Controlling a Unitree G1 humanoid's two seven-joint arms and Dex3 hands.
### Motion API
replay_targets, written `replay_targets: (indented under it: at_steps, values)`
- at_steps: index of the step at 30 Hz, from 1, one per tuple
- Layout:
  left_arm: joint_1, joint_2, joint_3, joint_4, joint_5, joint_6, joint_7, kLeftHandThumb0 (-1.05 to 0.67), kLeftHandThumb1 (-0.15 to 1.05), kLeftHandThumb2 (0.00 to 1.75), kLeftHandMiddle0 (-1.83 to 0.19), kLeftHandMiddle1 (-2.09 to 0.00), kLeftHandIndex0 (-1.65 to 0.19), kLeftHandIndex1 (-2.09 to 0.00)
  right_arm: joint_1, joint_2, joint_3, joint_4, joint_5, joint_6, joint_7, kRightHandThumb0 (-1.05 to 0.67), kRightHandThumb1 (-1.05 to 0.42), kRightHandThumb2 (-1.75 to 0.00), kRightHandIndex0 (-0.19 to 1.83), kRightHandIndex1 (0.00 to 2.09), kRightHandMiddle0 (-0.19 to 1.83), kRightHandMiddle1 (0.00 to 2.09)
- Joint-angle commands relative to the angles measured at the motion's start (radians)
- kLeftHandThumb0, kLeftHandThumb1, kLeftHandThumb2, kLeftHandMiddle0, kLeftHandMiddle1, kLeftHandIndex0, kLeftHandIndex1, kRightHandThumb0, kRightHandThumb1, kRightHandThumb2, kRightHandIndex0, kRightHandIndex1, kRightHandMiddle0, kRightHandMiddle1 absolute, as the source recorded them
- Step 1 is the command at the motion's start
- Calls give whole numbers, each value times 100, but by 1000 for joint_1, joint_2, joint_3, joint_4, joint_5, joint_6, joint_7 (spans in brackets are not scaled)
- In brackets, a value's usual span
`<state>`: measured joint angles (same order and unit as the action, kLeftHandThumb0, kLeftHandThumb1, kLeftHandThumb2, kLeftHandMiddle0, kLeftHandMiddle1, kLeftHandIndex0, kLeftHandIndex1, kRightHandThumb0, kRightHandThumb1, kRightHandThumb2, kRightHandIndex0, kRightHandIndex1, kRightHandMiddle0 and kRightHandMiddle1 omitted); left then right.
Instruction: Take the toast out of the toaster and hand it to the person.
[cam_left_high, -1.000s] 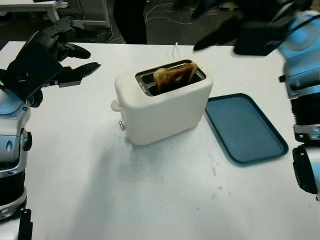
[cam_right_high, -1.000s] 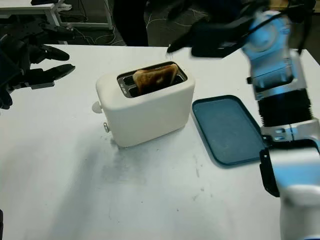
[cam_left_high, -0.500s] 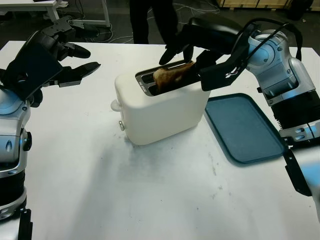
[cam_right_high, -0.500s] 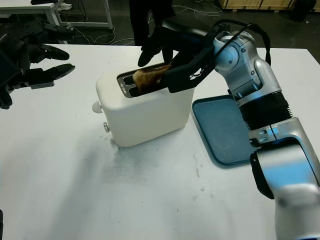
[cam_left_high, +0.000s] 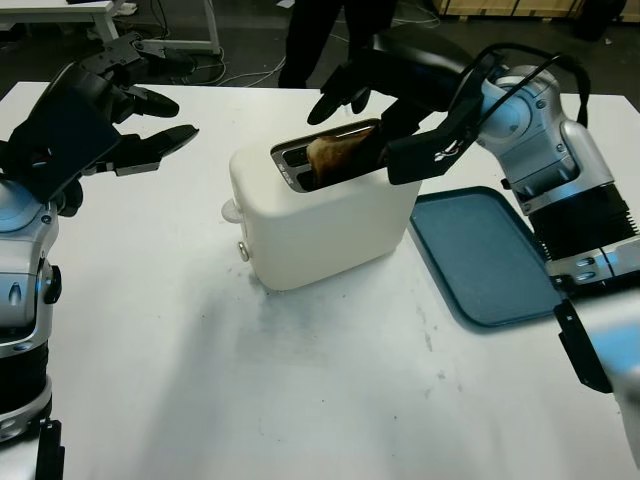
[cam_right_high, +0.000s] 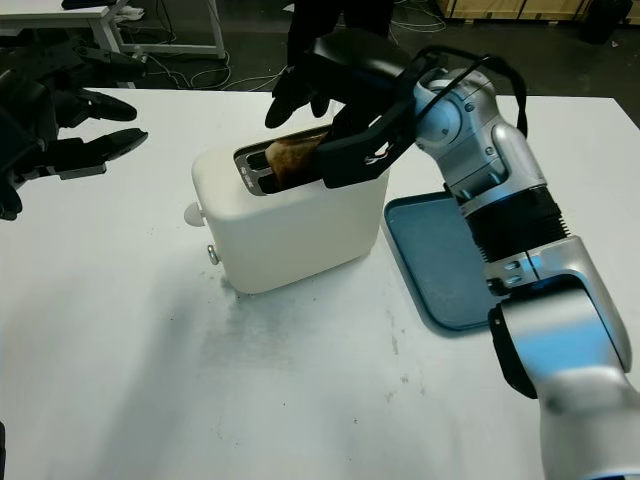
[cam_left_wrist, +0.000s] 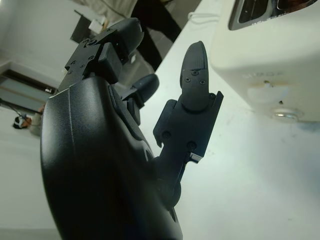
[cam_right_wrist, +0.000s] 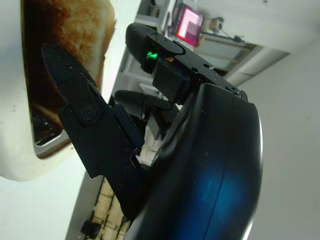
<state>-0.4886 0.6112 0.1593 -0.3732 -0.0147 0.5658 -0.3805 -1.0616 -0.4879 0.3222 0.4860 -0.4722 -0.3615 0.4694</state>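
toast sits in the toaster slot. right hand hovers above it, empty, fingers unclosed — poised to pinch. left hand beside toaster, empty — idle.

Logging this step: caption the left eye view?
Right hand open over the toast in the white toaster; left hand open.

Both head eyes look down on the toaster; wrist cameras sit close
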Motion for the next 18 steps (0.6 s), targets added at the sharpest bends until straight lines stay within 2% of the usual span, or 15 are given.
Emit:
replay_targets:
  at_steps: [1,12,18]
  values:
    - [5,-6,2,-5,-2,-3,10,-31,75,41,-10,-111,-23,-75,7,6,5,2,1,1,10,-54,-63,0,60,92,95,0]
    - [8,-12,11,-7,-21,3,11,-31,75,41,-8,-112,-22,-76,17,15,31,25,-8,-18,38,-51,-64,0,67,84,97,2]
    - [14,-1,7,-6,-10,-13,10,-33,75,41,-8,-113,-21,-77,17,15,55,43,-12,-12,62,-50,-63,0,81,95,102,4]
